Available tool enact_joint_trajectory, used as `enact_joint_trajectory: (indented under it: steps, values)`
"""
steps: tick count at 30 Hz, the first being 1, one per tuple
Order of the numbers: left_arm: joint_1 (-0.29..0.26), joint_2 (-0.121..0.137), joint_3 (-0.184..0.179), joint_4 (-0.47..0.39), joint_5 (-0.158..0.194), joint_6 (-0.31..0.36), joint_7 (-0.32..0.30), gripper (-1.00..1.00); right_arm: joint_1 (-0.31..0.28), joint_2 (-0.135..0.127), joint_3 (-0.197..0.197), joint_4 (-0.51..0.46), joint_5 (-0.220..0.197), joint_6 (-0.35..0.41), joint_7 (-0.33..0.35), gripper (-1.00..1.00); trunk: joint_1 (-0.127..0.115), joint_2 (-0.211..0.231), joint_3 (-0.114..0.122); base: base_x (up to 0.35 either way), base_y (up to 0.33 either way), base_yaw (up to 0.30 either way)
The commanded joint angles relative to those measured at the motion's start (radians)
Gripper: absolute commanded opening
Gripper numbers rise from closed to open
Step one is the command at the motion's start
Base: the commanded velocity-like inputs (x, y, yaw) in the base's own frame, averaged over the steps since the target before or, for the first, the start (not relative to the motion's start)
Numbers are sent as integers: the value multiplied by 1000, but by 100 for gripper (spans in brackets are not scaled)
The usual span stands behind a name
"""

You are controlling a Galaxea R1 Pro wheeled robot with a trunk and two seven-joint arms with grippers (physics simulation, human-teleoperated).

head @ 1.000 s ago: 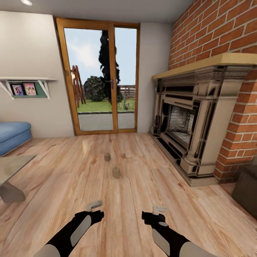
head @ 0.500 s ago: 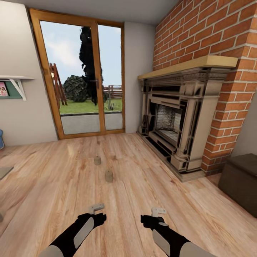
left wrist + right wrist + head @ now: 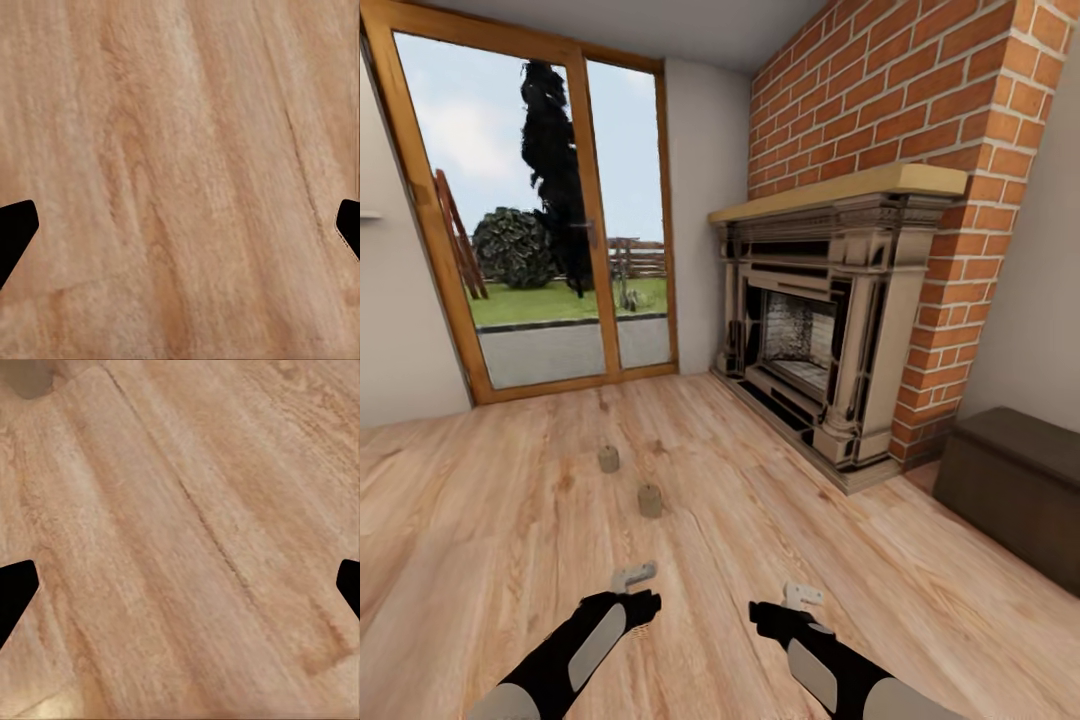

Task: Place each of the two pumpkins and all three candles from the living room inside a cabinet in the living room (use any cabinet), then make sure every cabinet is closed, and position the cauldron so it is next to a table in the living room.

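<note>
risk: we could knock over the candles (image 3: pixel 649 499) while driving | left gripper (image 3: pixel 180 232) and right gripper (image 3: pixel 180 592): jaws apart; empty

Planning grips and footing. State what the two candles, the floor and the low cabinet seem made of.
Candles: matte beige, probably wax.
Floor: light wood planks, grain and seams visible, slight sheen.
Cabinet: dark brown, flat matte faces, likely wood; grain unclear.

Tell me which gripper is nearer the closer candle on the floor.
Left. The left gripper sits just short of the candle, nearly in line with it; the right gripper is farther off to its right.
</note>
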Motion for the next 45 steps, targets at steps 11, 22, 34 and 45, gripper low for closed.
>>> enact_joint_trajectory:
  steps: [11, 22, 34, 45]
  values:
    - [-3, -2, -9, -45, -1, 5, 10, 100, -1, -1, 7, 10, -31, -5, 14, 100, 0, 0, -1, 0, 329, -297]
    - [-2, 8, -9, -47, 6, 58, 10, 100, -1, -5, 8, 61, -96, -11, 17, 100, 0, 0, -1, 0, 205, -297]
    - [-4, 2, -10, -158, -4, 174, 17, 100, -1, -49, 7, 74, -160, -11, 17, 100, 0, 0, -1, 1, 52, -297]
    - [-4, 7, -14, -210, -2, 239, 18, 100, -1, -57, 9, 75, -164, -10, 18, 100, 0, 0, -1, 148, 236, -300]
